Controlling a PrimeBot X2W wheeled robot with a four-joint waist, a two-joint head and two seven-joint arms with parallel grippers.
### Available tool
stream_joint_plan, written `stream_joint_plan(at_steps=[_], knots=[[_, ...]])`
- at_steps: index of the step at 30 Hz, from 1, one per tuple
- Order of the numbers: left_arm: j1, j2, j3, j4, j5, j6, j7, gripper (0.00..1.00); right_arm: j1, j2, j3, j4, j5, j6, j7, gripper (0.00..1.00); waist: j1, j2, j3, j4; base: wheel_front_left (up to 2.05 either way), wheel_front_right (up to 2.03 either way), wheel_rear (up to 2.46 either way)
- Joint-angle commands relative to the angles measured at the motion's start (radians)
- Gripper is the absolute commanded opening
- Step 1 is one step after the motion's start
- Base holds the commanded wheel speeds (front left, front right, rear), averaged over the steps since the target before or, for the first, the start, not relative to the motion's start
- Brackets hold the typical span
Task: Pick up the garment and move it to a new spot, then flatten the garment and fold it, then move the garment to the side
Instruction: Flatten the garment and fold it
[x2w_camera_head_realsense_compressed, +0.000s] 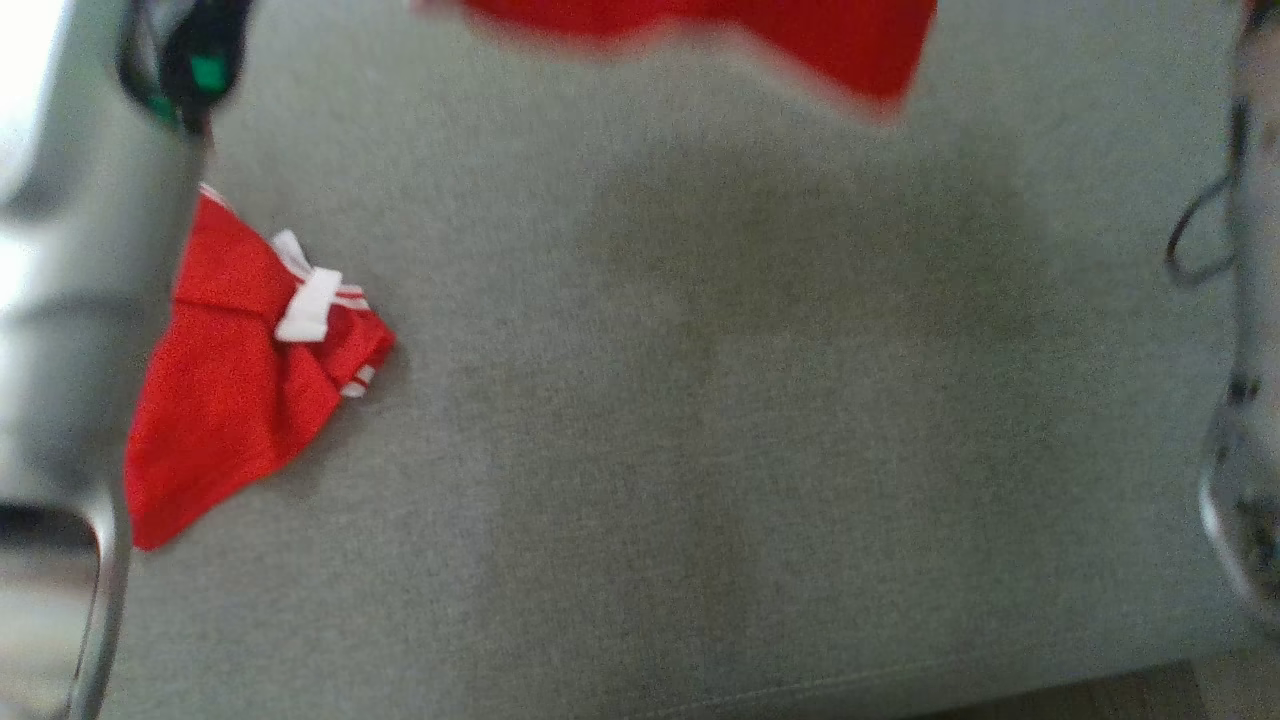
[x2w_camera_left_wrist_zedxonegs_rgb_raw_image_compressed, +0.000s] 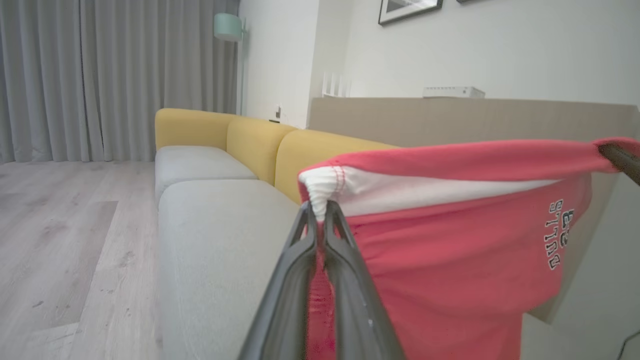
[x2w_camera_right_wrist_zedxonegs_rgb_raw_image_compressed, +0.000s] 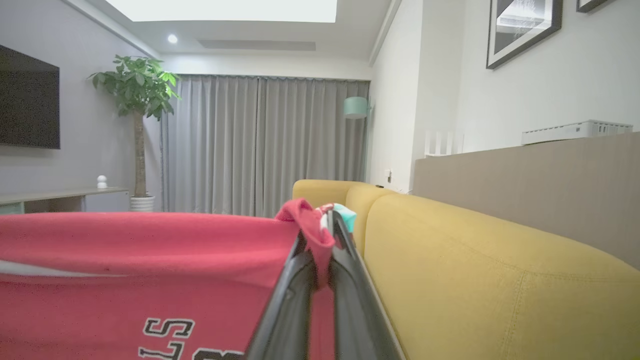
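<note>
The garment (x2w_camera_left_wrist_zedxonegs_rgb_raw_image_compressed: 450, 250) is a red shirt with white trim and dark lettering, stretched in the air between both grippers. In the left wrist view my left gripper (x2w_camera_left_wrist_zedxonegs_rgb_raw_image_compressed: 320, 210) is shut on its white-edged corner. Seen from the right wrist, my right gripper (x2w_camera_right_wrist_zedxonegs_rgb_raw_image_compressed: 322, 220) is shut on a bunched red corner of the garment (x2w_camera_right_wrist_zedxonegs_rgb_raw_image_compressed: 150, 260). From the head, a blurred red edge of the garment (x2w_camera_head_realsense_compressed: 800, 40) hangs at the top. A red piece with white trim (x2w_camera_head_realsense_compressed: 240, 380) shows by my left arm (x2w_camera_head_realsense_compressed: 90, 250); it rests on the grey seat (x2w_camera_head_realsense_compressed: 700, 400).
The sofa has a grey seat (x2w_camera_left_wrist_zedxonegs_rgb_raw_image_compressed: 220, 240) and yellow backrests (x2w_camera_right_wrist_zedxonegs_rgb_raw_image_compressed: 475, 270), with a tan panel (x2w_camera_left_wrist_zedxonegs_rgb_raw_image_compressed: 450, 120) behind. Wooden floor (x2w_camera_left_wrist_zedxonegs_rgb_raw_image_compressed: 60, 225) lies to one side. My right arm (x2w_camera_head_realsense_compressed: 1245, 400) with a loose cable (x2w_camera_head_realsense_compressed: 1195, 240) stands at the head view's right edge.
</note>
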Motion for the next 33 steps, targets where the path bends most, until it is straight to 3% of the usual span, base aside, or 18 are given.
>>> stream_joint_plan(at_steps=[1,9,14,18,26,33], knots=[[-0.085,0.018,0.051,0.026,0.009,-0.005,-0.041,0.00,-0.071,0.015,-0.019,0.037,-0.019,-0.001,-0.054,0.00,-0.0004,0.0000,0.100,-0.017,0.00,0.00,0.00],[-0.125,-0.062,0.003,0.205,-0.013,-0.036,-0.158,0.00,-0.123,0.034,-0.069,0.327,-0.078,-0.001,-0.160,0.00,-0.0004,0.0000,0.104,0.010,0.00,0.00,0.00],[0.021,-0.099,-0.108,0.236,-0.070,-0.040,-0.185,0.00,-0.033,0.003,-0.066,0.510,-0.087,-0.001,-0.123,0.00,-0.0004,0.0000,0.070,0.024,0.00,0.00,0.00],[0.187,-0.080,-0.224,0.181,-0.137,-0.041,-0.201,0.00,0.047,-0.046,-0.054,0.613,-0.077,-0.001,-0.062,0.00,-0.0004,0.0000,0.024,0.030,0.00,0.00,0.00],[0.455,-0.044,-0.366,0.065,-0.227,-0.041,-0.235,0.00,0.207,-0.128,-0.024,0.671,-0.002,-0.001,0.083,0.00,-0.0004,0.0000,-0.089,0.035,0.00,0.00,0.00],[0.614,-0.052,-0.443,-0.009,-0.216,-0.026,-0.262,0.00,0.341,-0.157,0.053,0.632,0.103,-0.001,0.144,0.00,-0.0004,0.0000,-0.186,0.013,0.00,0.00,0.00]])
